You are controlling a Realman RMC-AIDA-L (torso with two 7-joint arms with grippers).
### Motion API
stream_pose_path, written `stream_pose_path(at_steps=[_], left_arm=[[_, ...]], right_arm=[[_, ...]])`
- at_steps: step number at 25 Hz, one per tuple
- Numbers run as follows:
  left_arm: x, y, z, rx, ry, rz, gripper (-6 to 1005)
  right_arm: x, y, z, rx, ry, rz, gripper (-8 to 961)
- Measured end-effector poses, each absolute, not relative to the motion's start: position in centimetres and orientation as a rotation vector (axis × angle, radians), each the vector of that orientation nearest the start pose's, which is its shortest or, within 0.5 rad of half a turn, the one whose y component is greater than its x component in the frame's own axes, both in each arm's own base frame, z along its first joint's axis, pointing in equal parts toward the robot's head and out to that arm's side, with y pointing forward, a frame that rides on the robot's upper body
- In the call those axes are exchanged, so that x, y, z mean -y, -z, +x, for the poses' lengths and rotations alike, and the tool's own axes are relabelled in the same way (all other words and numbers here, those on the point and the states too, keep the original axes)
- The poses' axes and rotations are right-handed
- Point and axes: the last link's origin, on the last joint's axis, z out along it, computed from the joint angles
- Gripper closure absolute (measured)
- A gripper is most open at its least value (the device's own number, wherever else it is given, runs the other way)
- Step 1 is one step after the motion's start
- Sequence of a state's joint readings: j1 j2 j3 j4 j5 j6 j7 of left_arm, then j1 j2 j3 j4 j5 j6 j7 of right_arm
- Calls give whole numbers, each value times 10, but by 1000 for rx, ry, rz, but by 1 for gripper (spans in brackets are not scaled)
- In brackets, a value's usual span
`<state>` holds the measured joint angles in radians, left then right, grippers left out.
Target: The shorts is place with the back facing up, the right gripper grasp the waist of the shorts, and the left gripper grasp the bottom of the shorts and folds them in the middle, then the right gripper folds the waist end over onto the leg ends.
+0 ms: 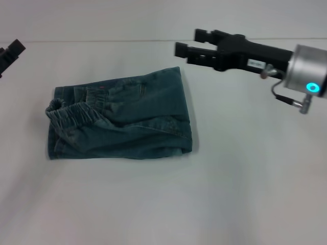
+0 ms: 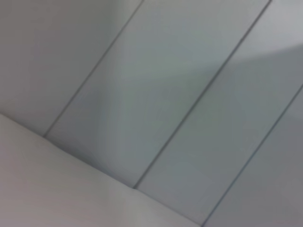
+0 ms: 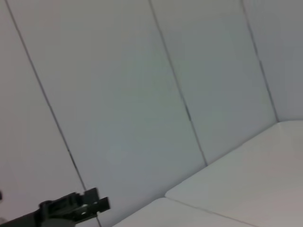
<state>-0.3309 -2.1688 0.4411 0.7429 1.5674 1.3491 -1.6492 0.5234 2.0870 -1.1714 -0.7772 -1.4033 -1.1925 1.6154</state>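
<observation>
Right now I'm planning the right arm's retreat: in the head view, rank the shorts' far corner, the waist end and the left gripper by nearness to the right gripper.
1. The shorts' far corner, on the right, close to the right gripper.
2. The waist end, well over to the left.
3. The left gripper, at the far left edge.

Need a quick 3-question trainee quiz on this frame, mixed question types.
1. True or false: the right end effector is gripping the shorts.
2. In the head view, the waist end lies: A) on the side of the left end effector; B) on the right end effector's side; C) hidden.
3. What do the shorts lie on?

Key: 1 false, it is apart from them with jaws open; 2 A; 3 the white table.
</observation>
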Motion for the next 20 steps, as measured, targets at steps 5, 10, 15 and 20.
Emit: stream_pose_path(at_steps=[5, 10, 15, 20], left_arm=[[-307, -63, -324, 1138, 1220, -1805, 322], [-293, -58, -320, 1141, 1282, -1858, 203], [-284, -49, -320, 1152, 1264, -1917, 122], [-280, -42, -317, 1127, 1271, -1959, 125]], right_arm=[[-368, -3, 211, -767, -1033, -2430, 10], [-354, -12, 235, -745, -1033, -2376, 11], [-345, -16, 259, -751, -1019, -2302, 10], [-338, -19, 266, -721, -1016, -2310, 9]])
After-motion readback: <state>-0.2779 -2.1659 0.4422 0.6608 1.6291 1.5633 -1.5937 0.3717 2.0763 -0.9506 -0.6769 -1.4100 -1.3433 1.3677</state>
